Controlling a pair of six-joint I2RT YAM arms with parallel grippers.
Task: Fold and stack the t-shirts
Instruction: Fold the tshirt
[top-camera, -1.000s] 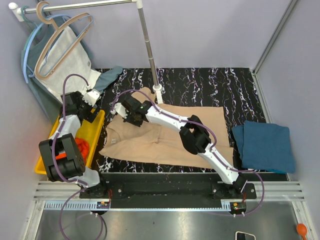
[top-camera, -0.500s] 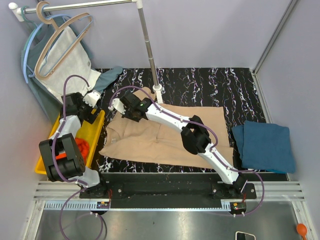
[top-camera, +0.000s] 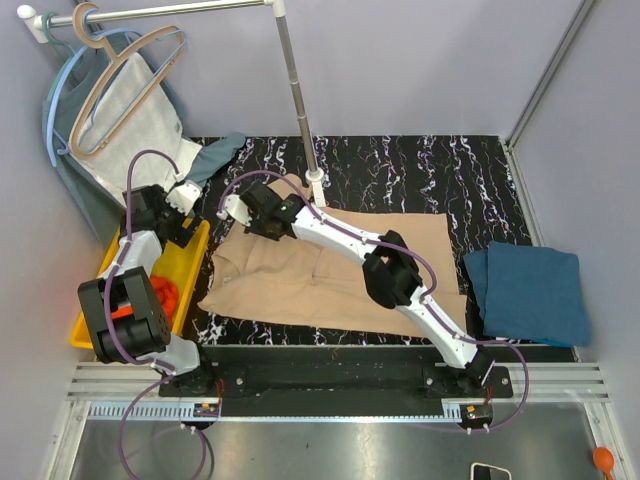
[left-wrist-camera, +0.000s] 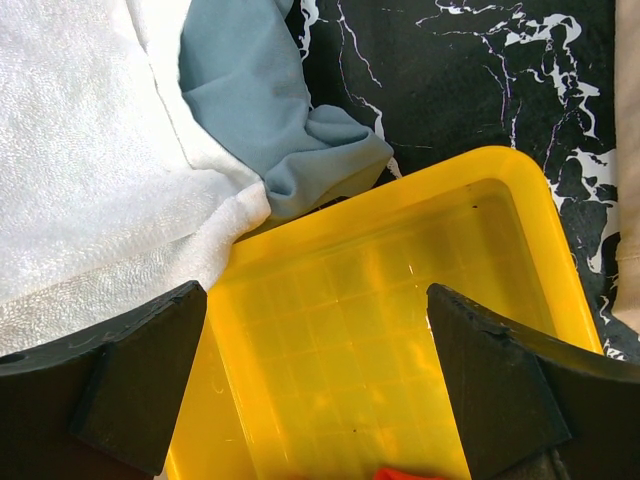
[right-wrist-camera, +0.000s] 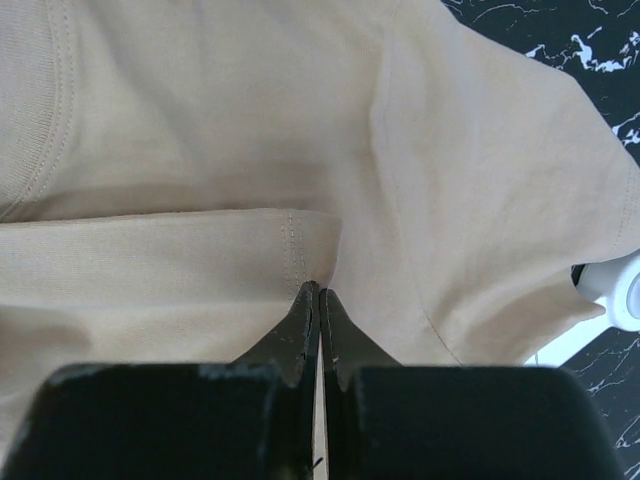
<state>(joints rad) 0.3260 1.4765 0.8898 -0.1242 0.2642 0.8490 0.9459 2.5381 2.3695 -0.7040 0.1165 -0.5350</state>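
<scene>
My right gripper (right-wrist-camera: 318, 290) has its fingers pressed together on a stitched fold of the beige-tan t-shirt (right-wrist-camera: 200, 120), at that shirt's far left corner (top-camera: 240, 208); I cannot tell how many layers of cloth are pinched. The beige-tan t-shirt (top-camera: 330, 275) lies spread flat on the black marbled table (top-camera: 400, 170), with its collar toward my left. My own right arm (top-camera: 390, 275) crosses it on a slant and covers part of its middle. Just to the right of the beige-tan t-shirt lies the dark teal-blue t-shirt (top-camera: 530, 292), folded. Just beside its left edge stands a yellow bin (top-camera: 190, 262), and the orange-red t-shirt (top-camera: 160, 295) lies in it, mostly hidden by my left arm; my left wrist camera shows only a sliver of it (left-wrist-camera: 410, 472), cut off at the bottom edge. My left gripper (left-wrist-camera: 318, 330) hangs over that bin (left-wrist-camera: 480, 165) with its fingers wide apart and nothing between them. Farther left of the beige-tan t-shirt, a white towel (left-wrist-camera: 80, 180) and a grey-green garment (left-wrist-camera: 260, 100) drape over the bin's far rim. At the shirt's far edge stands the rail pole (top-camera: 297, 90), just beside my right gripper.
</scene>
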